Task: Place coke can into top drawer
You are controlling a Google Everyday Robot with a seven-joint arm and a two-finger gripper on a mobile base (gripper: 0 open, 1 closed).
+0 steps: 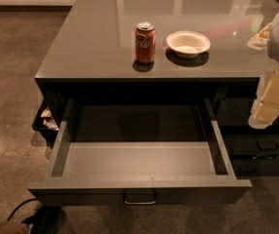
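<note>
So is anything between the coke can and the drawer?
Nothing visible is. The coke can stands on the counter right behind the open top drawer. The bowl sits beside it, off the path. The gripper hangs at the picture's right edge.

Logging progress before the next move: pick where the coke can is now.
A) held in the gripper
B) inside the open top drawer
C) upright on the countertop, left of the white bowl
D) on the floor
C: the coke can stands upright on the countertop left of the white bowl, above the open top drawer; the gripper hangs at the right edge, apart from it.
</note>
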